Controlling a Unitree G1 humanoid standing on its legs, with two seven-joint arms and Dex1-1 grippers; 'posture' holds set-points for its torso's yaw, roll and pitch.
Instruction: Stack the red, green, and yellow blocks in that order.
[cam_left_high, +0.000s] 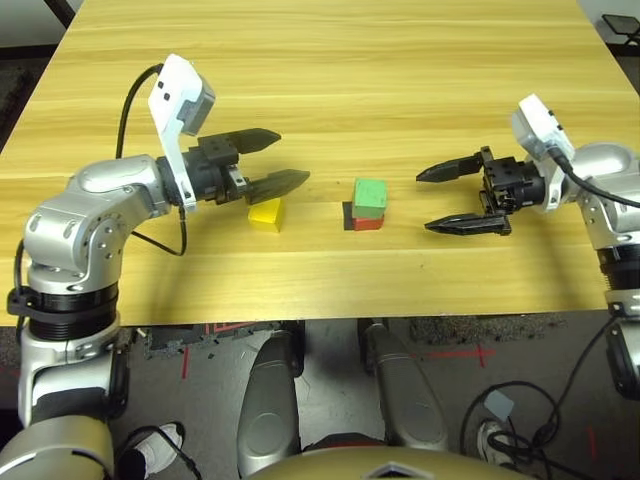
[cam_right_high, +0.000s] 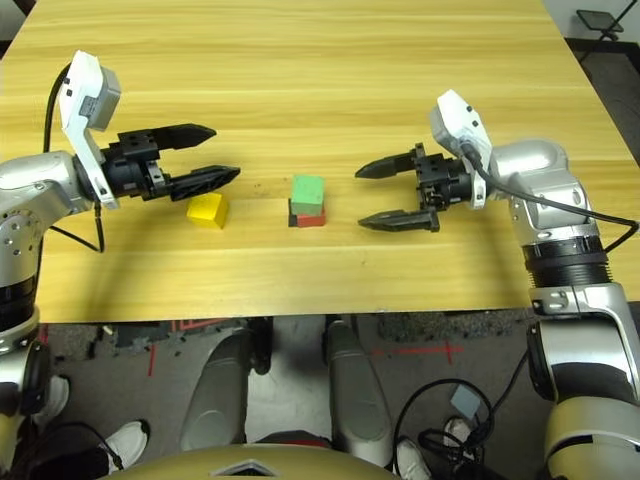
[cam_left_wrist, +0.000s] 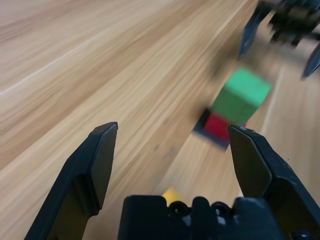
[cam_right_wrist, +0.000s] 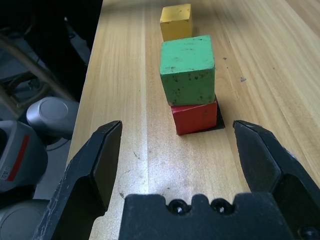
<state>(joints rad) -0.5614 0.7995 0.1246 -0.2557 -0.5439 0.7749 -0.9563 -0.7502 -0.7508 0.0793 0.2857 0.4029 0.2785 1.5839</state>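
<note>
The green block (cam_left_high: 370, 196) sits on the red block (cam_left_high: 367, 223), slightly askew, near the middle of the table. Under the red block lies a flat black square patch (cam_left_high: 347, 214). Left of the stack, the yellow block (cam_left_high: 266, 214) rests alone on the table. My left gripper (cam_left_high: 290, 157) stands open just behind and above the yellow block, holding nothing and pointing toward the stack. To the right of the stack my right gripper (cam_left_high: 425, 202) is open and empty, fingers aimed at it. In the right wrist view the green block (cam_right_wrist: 187, 70), the red block (cam_right_wrist: 195, 117) and the yellow block (cam_right_wrist: 176, 21) line up.
The wooden table (cam_left_high: 330, 70) stretches far back with bare surface. Its front edge (cam_left_high: 330, 315) runs close to the blocks. A black cable (cam_left_high: 128, 100) loops off my left wrist.
</note>
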